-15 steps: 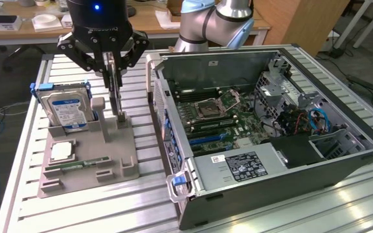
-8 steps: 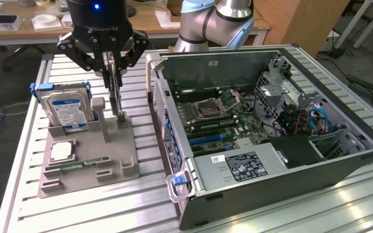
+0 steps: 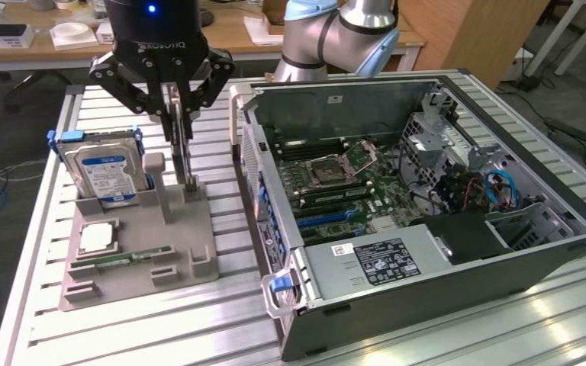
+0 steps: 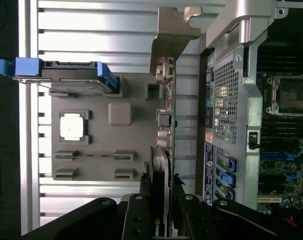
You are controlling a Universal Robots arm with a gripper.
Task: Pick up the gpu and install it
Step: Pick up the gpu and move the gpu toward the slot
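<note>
The gripper [image 3: 177, 110] pinches the top of the gpu [image 3: 184, 156], upright on the grey holder [image 3: 186, 229], at the exterior view's left of the open computer case [image 3: 426, 293]

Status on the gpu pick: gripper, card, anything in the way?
Copy: gripper shut on gpu. Card upright, lower edge at grey holder. Beside it, hard drive in same holder, apart; open PC case on the exterior view's right.

I'm seeing the gpu [image 4: 165, 60] showing a smooth silver metal bracket, the holder [image 3: 186, 229] looking like matt grey plastic — and the table [image 3: 171, 328] gleaming as ribbed bare metal.
</note>
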